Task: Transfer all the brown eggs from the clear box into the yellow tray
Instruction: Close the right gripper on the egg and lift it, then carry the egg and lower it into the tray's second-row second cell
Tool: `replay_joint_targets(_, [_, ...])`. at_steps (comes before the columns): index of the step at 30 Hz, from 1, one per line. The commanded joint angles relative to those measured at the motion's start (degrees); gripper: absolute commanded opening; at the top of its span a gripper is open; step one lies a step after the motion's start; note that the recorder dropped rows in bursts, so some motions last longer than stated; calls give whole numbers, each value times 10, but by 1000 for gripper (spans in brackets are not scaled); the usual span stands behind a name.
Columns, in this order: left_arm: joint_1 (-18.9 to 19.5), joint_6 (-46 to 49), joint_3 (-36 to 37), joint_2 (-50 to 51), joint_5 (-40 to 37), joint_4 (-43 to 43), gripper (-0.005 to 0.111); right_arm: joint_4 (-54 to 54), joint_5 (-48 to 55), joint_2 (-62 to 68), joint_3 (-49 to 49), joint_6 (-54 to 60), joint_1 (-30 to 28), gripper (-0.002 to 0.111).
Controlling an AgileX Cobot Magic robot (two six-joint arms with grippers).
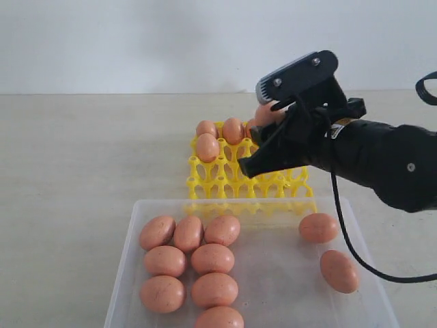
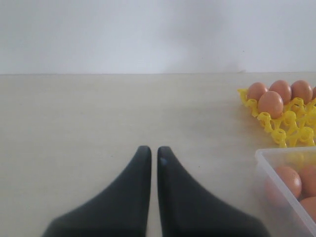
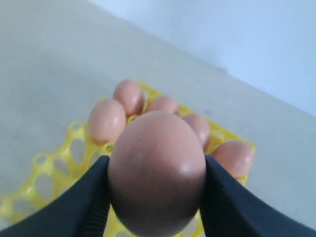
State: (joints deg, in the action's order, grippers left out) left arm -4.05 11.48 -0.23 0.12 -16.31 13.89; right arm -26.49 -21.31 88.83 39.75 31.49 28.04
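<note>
My right gripper (image 1: 268,117) hangs over the far right part of the yellow tray (image 1: 232,183), shut on a brown egg (image 3: 157,173). Its black fingers (image 3: 74,207) press the egg's two sides. Several brown eggs (image 1: 207,147) sit in the tray's far cups, also seen as tray eggs (image 3: 105,120) in the right wrist view. The clear box (image 1: 127,253) lies nearer than the tray and holds several brown eggs (image 1: 212,258), most at its left, two at its right (image 1: 318,227). My left gripper (image 2: 154,150) is shut over bare table, left of the tray (image 2: 286,126) and the box (image 2: 269,170).
The right arm's black cable (image 1: 341,225) hangs down over the box's right side. A pale tabletop (image 1: 82,157) runs around the tray and box, with a white wall (image 1: 136,41) behind.
</note>
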Motion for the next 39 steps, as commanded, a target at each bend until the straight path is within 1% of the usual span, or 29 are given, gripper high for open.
replay_joint_targets(1, [-5,1,2,-1,1,1,4,28,-143,17,-7,-103,-1,0])
replay_joint_targets(7, [-5,1,2,-1,1,1,4,166,-318,72,-4,-280,-1,0])
replay_joint_targets(11, [-5,1,2,-1,1,1,4,166,-322,147,33,-302,-7,0])
replay_joint_targets(16, [-5,1,2,-1,1,1,4,236,-319,215,87,-383,-31,0])
replay_joint_targets(18, [-5,1,2,-1,1,1,4,265,-304,227,104,-413,-39,0])
replay_joint_targets(21, [-5,1,2,-1,1,1,4,288,-232,238,129,-414,-46,0])
replay_joint_targets(25, [-5,1,2,-1,1,1,4,314,-56,248,173,-419,-52,0])
replay_joint_targets(27, [-5,1,2,-1,1,1,4,341,-14,250,190,-419,-54,0])
replay_joint_targets(33, [-5,1,2,-1,1,1,4,350,-35,250,210,-405,-58,0])
replay_joint_targets(39, [-5,1,2,-1,1,1,4,350,-39,284,210,-327,-58,0])
